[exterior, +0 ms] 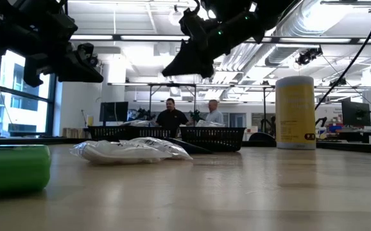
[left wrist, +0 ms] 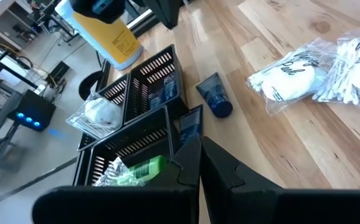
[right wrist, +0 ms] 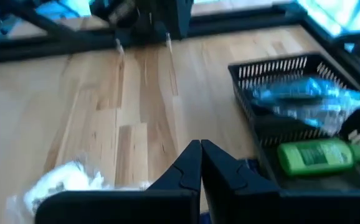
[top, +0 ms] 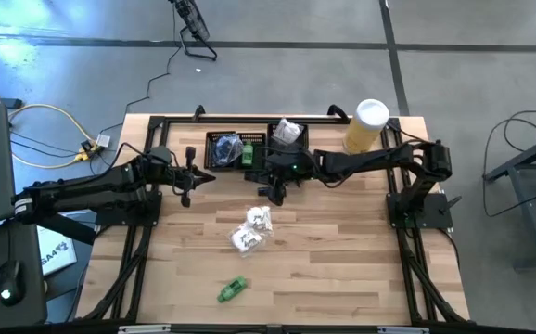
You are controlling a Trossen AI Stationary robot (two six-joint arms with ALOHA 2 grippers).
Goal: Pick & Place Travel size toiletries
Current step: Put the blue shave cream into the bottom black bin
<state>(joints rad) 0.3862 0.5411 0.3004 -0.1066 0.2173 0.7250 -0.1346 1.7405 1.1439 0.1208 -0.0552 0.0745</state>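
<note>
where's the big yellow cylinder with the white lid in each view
High view: yellow cylinder at the table's far edge, right of the black mesh trays.
Low view: upright at right, right of the trays.
Left wrist view: top left, beyond the trays.
Right wrist view: not in it.
Shared landmark: the trays.

Wooden counter point(top: 342, 260) bearing two black mesh trays point(top: 223, 150), yellow cylinder point(top: 365, 126), white sachets point(top: 252, 230), green tube point(top: 232, 290).

Two trays point(top: 223, 141) are set side by side at the table's point(top: 342, 269) far edge, with sachets point(top: 252, 229) laid mid-table and a tube point(top: 233, 289) placed nearer the front
</note>
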